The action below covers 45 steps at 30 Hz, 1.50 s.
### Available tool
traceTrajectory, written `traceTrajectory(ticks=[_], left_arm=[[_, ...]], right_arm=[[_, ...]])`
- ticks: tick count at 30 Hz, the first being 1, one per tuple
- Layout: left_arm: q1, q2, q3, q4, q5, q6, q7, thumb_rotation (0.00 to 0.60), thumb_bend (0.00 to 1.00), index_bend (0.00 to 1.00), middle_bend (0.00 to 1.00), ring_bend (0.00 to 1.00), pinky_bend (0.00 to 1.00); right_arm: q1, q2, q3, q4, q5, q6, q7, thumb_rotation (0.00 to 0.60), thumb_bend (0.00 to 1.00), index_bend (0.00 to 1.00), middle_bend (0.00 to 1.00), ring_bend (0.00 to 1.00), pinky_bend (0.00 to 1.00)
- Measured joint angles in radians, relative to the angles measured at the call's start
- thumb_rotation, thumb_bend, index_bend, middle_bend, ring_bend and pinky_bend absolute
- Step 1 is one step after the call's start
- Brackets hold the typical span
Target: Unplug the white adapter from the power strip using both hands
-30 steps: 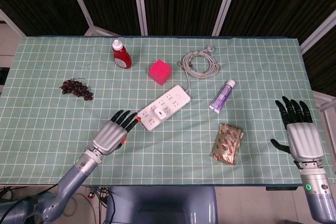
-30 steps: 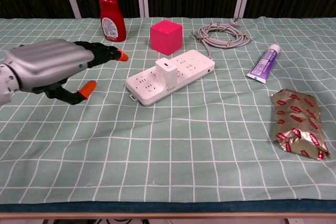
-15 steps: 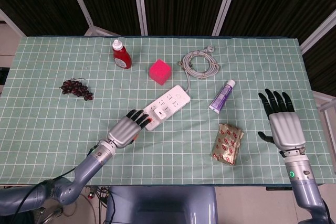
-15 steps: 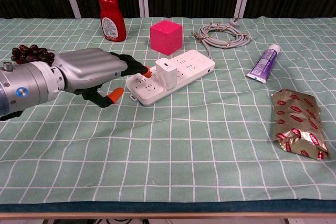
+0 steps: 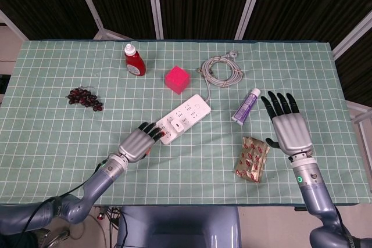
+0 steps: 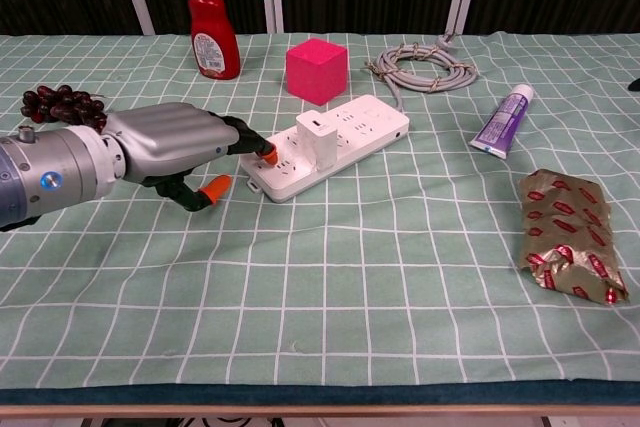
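Note:
The white power strip (image 5: 187,116) lies slanted at the table's middle, with the white adapter (image 5: 174,125) plugged in near its closer end; in the chest view the adapter (image 6: 318,140) stands upright on the strip (image 6: 352,125). My left hand (image 5: 138,142) reaches in from the lower left, and its orange fingertips (image 6: 268,156) rest on the strip's near end, short of the adapter. My right hand (image 5: 288,128) hovers flat with fingers spread and nothing in it, to the right of the purple tube and well apart from the strip.
A red sauce bottle (image 5: 135,61), a pink cube (image 5: 177,79) and a coiled grey cable (image 5: 221,71) stand behind the strip. A purple tube (image 5: 246,107) and a gold-red foil packet (image 5: 251,158) lie between the strip and my right hand. Dark grapes (image 5: 84,98) sit at the left.
My left hand slid forward and to the right until its fingertips reached the strip's near end. My right hand moved left and further up the table, toward the tube.

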Motion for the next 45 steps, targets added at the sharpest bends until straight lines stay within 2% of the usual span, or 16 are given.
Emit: traceTrajectory(ticks=[6, 12, 23, 25, 28, 32, 45], left_arm=[[-0.016, -0.02, 0.002, 0.02, 0.005, 0.008, -0.028, 0.6, 0.64, 0.18, 0.13, 0.08, 0.16], [-0.033, -0.037, 0.016, 0.048, -0.002, 0.002, -0.035, 0.6, 0.64, 0.21, 0.16, 0.08, 0.16], [-0.049, -0.052, 0.047, 0.061, -0.03, 0.002, -0.033, 0.6, 0.64, 0.22, 0.16, 0.08, 0.16], [-0.051, -0.051, 0.05, 0.057, -0.029, 0.006, -0.033, 0.6, 0.64, 0.22, 0.16, 0.08, 0.16], [-0.053, -0.049, 0.054, 0.051, -0.029, 0.014, -0.039, 0.6, 0.64, 0.22, 0.16, 0.08, 0.16], [-0.056, -0.048, 0.061, 0.052, -0.03, 0.014, -0.041, 0.6, 0.64, 0.22, 0.16, 0.08, 0.16], [-0.071, -0.038, 0.076, 0.055, -0.018, 0.016, -0.073, 0.6, 0.64, 0.22, 0.16, 0.08, 0.16]], right_arm=[[0.039, -0.032, 0.009, 0.015, 0.063, -0.009, -0.038, 0.6, 0.16, 0.0, 0.0, 0.0, 0.0], [0.054, -0.049, -0.003, 0.03, 0.087, -0.01, -0.039, 0.6, 0.16, 0.0, 0.0, 0.0, 0.0], [0.133, -0.118, -0.029, 0.074, 0.042, -0.038, -0.097, 0.6, 0.16, 0.0, 0.0, 0.0, 0.0], [0.16, -0.139, -0.03, 0.088, 0.026, -0.055, -0.109, 0.6, 0.16, 0.0, 0.0, 0.0, 0.02], [0.2, -0.167, -0.034, 0.114, 0.013, -0.09, -0.125, 0.6, 0.16, 0.0, 0.01, 0.04, 0.14], [0.24, -0.207, -0.037, 0.154, -0.004, -0.118, -0.141, 0.6, 0.16, 0.06, 0.08, 0.12, 0.22], [0.327, -0.367, -0.048, 0.323, -0.024, -0.193, -0.045, 0.6, 0.16, 0.19, 0.19, 0.21, 0.3]])
